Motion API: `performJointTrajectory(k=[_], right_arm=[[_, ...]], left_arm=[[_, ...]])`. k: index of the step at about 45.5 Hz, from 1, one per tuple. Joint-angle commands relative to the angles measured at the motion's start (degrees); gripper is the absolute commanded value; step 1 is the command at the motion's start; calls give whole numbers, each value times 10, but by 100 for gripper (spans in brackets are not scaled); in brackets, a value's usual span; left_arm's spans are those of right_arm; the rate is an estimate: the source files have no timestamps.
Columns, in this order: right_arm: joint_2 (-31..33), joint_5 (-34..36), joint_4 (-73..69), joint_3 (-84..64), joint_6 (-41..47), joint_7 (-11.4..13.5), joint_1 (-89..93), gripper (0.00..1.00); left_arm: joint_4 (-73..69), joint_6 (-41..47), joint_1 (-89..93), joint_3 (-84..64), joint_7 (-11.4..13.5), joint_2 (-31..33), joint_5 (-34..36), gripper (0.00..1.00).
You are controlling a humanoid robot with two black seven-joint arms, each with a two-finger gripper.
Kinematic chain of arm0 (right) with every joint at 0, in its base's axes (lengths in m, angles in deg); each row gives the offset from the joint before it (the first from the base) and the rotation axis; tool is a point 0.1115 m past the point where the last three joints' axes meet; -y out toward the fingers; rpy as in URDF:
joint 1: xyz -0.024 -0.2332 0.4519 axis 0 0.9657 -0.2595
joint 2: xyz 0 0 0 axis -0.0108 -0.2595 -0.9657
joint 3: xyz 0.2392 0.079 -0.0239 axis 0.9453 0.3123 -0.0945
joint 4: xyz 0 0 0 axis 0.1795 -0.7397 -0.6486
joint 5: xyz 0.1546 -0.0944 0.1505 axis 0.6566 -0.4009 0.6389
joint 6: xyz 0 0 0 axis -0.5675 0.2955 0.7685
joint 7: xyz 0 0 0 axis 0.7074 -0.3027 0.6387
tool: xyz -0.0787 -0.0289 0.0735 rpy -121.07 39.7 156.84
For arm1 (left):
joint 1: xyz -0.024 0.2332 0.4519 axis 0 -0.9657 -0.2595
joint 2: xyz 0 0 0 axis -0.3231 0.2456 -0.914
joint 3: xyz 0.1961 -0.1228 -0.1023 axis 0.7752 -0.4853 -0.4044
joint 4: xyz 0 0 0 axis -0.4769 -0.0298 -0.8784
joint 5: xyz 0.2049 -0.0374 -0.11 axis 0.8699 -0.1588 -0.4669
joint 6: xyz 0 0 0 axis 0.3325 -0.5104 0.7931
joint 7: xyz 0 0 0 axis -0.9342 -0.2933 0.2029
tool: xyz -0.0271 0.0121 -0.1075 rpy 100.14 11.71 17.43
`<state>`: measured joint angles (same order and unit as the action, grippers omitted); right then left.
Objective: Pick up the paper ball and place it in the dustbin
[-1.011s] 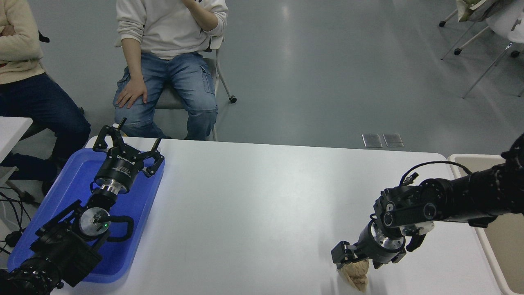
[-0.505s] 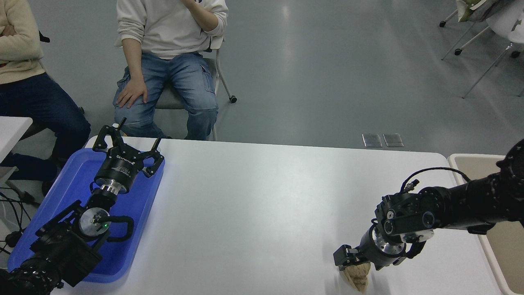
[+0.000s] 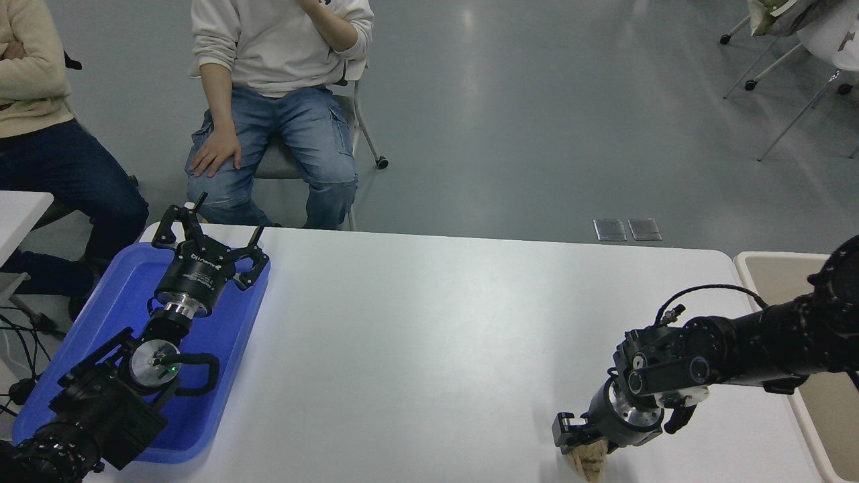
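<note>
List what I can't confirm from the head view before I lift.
- Right claw grip: its body covers the top of the paper ball, so whether it has closed on the ball can't be told.
- Paper ball underside: close to the bottom edge; table contact unclear.
- Dustbin: cut off by the right edge and crossed by the right arm; contents hidden.

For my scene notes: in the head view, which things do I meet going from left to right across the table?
blue tray → left gripper above the tray → paper ball under the right gripper → dustbin at the right edge.
</note>
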<state>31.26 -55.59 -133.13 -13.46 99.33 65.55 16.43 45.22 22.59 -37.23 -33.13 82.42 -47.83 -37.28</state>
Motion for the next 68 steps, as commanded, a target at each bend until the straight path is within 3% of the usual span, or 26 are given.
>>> performJointTrajectory(k=[1, 11, 26, 35, 41, 68], right_arm=[[2, 7, -2, -1, 6, 1, 1, 0], [11, 10, -12, -7, 40, 1, -18, 0], [90, 33, -46, -33, 182, -2, -139, 0], [119, 105, -92, -78, 222, -3, -237, 0], [137, 115, -105, -100, 291, -3, -301, 0], [149, 168, -116, -244, 293, -5, -645, 0]], left_arm=[[0, 0, 0, 1, 0, 0, 0, 100], [0, 0, 0, 1, 0, 0, -1, 100], [0, 0, 0, 1, 0, 0, -1, 100], [0, 0, 0, 1, 0, 0, -1, 100], [0, 0, 0, 0, 0, 0, 0, 100], [0, 0, 0, 0, 0, 0, 0, 100]])
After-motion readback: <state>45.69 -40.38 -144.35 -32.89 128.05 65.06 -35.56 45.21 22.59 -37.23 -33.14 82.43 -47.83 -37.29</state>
